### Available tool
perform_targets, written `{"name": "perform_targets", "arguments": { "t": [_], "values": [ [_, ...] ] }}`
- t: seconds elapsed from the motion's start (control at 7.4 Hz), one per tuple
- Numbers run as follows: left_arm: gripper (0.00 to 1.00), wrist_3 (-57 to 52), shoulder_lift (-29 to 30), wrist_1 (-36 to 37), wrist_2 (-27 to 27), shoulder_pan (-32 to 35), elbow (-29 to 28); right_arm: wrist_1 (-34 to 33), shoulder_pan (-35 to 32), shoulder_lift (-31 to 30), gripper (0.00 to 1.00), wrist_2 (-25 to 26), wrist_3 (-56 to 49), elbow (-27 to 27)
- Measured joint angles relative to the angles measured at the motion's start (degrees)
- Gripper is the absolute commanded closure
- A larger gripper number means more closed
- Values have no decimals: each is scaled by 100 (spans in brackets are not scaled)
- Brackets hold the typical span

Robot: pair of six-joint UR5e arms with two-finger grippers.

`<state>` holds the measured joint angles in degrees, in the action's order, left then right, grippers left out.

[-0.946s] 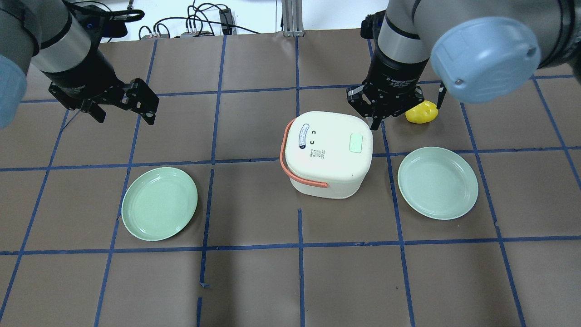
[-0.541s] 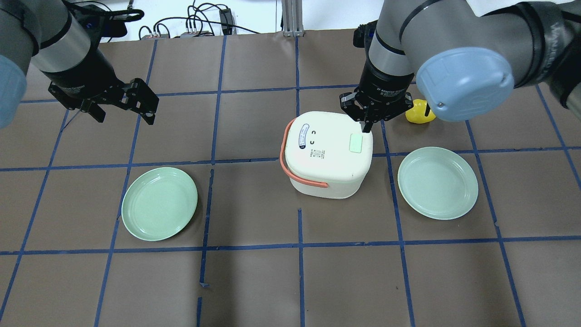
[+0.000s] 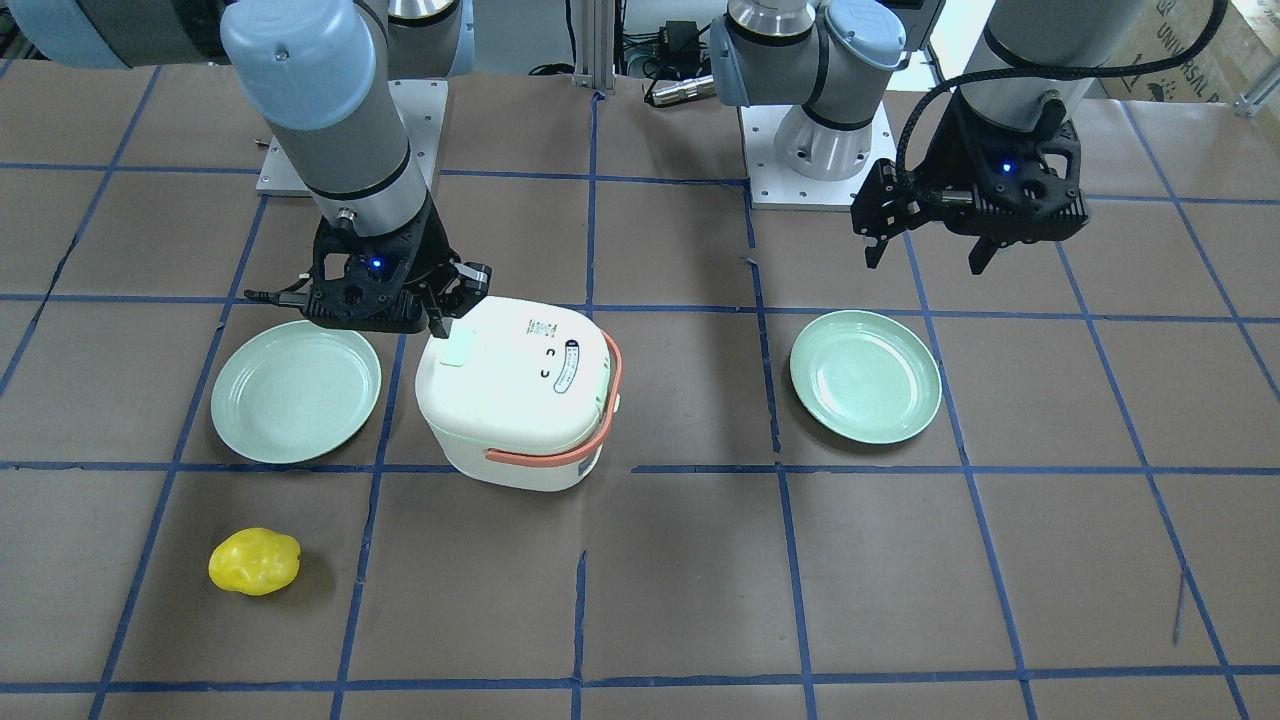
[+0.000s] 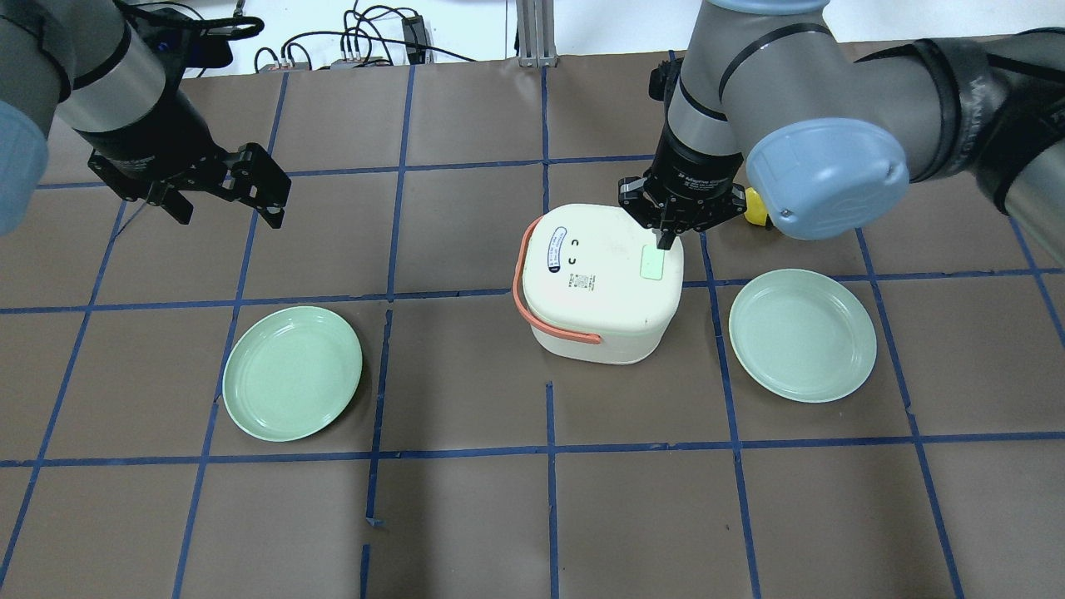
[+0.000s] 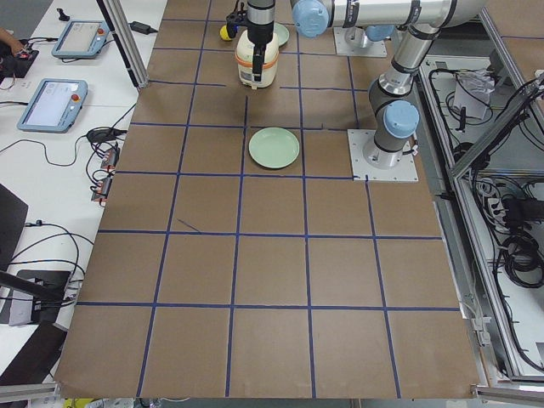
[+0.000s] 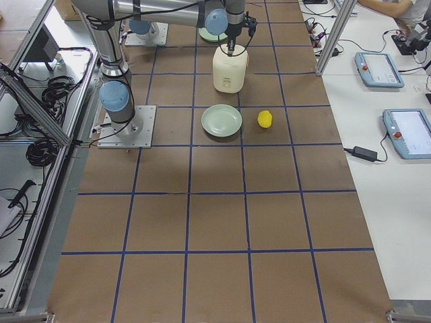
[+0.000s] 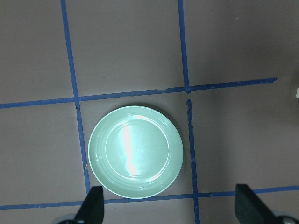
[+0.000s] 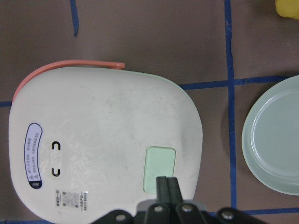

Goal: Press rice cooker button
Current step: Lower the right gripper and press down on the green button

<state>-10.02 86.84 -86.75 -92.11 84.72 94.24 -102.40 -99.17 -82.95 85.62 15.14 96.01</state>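
Right gripper [image 3: 437,325] is mine, fingers pinched together; front view puts it at the green button [image 3: 456,350] on the rice cooker [image 3: 520,400] lid, mid-table. Overhead, my tips sit over the button's far edge. Wrist view: fingertips [image 8: 162,183] overlap the button's edge; contact unclear.
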Motion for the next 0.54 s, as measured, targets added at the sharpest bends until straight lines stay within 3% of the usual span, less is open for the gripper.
{"name": "perform_targets", "arguments": {
  "t": [0.54],
  "values": [
    [0,0,10,0,0,0,7,-177,-6,133,94,-12,311,106]
  ]
}}
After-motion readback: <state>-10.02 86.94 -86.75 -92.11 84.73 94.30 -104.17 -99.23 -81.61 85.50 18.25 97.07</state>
